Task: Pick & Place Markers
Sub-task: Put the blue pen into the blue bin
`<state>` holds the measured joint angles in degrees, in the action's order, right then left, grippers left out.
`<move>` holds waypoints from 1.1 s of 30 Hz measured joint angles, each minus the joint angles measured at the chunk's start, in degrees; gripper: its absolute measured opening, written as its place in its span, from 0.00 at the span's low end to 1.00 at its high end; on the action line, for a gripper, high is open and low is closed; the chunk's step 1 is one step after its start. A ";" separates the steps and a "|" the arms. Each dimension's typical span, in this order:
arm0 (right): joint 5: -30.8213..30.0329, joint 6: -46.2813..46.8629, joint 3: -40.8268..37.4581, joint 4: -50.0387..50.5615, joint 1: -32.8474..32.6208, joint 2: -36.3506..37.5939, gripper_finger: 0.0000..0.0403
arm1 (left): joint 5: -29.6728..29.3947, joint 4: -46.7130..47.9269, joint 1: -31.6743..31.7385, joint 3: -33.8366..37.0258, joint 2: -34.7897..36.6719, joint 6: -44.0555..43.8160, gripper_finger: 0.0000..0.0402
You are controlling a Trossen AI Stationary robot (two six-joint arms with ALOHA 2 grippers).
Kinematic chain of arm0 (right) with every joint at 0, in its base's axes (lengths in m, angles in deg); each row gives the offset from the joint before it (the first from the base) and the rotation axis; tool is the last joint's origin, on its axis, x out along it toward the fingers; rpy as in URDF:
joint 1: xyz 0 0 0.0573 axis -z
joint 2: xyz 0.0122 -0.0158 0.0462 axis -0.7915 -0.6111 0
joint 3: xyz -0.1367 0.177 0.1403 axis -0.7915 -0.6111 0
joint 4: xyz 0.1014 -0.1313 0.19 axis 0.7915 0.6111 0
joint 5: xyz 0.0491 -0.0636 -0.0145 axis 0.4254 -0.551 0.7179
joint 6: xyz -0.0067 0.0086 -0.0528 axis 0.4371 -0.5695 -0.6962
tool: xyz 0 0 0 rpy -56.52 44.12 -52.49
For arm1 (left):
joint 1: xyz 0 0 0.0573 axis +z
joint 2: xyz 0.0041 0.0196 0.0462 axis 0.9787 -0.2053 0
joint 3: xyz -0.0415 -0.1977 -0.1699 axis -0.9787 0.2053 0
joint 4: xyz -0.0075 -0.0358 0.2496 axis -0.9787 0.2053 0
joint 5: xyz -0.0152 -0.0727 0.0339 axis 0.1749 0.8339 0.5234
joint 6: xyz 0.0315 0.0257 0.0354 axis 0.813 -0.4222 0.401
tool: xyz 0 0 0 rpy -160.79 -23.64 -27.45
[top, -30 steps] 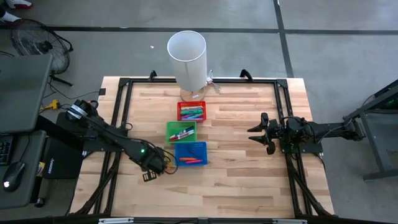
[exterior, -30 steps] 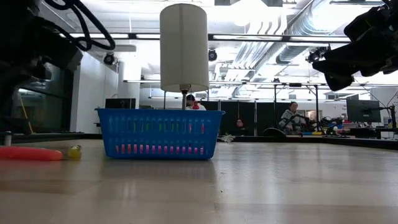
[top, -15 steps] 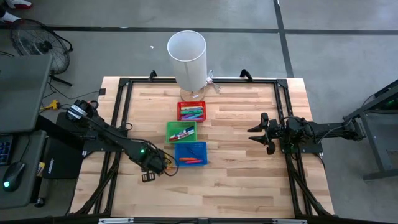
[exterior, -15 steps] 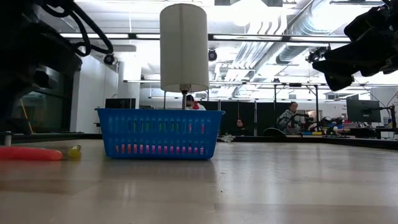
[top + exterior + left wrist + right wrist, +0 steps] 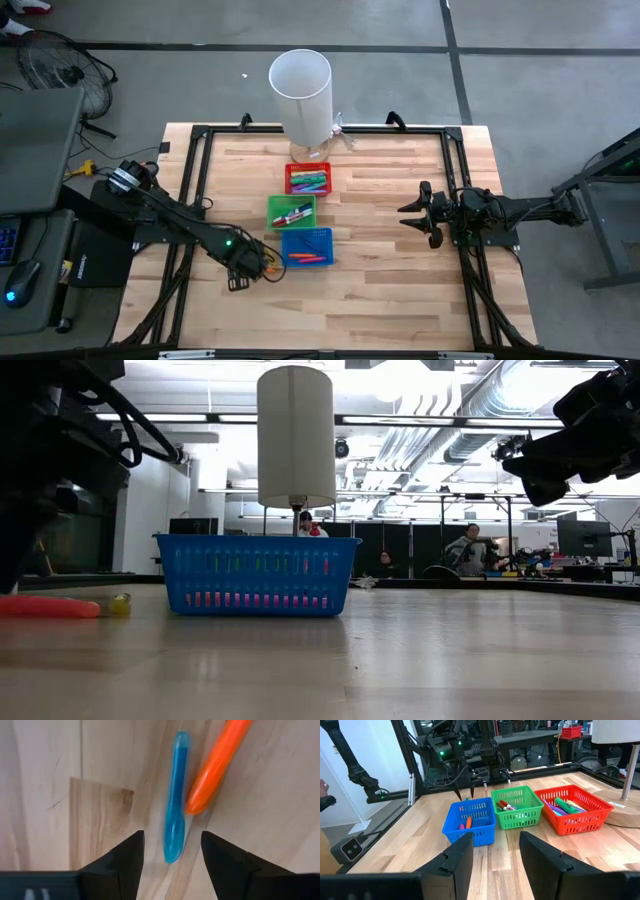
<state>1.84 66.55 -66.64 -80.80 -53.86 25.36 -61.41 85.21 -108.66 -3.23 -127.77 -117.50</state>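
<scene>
Markers first: my left gripper has its 2 fingers spread wide and holding nothing, straddling the tip of a blue marker that lies flat on the table. An orange marker lies just beside it, its end touching the blue one. Both sit on the wood near the blue bin, which holds more markers, as do the green bin and red bin. My right gripper hangs open, well apart from them.
</scene>
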 joint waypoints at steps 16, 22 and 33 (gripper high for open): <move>-0.01 -0.04 0.00 0.00 -0.01 0.00 0.37 | 0.48 -4.95 0.14 4.39 0.20 2.40 0.44; -0.01 0.02 0.00 0.00 0.01 0.00 0.37 | 1.33 -5.67 0.13 4.48 0.17 2.58 0.29; -0.01 -0.04 0.00 0.00 0.00 0.00 0.37 | 1.70 -5.95 0.13 4.53 0.07 2.56 0.08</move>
<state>1.83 66.51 -66.64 -80.80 -53.86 25.36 -59.71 79.26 -108.52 1.30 -127.70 -114.94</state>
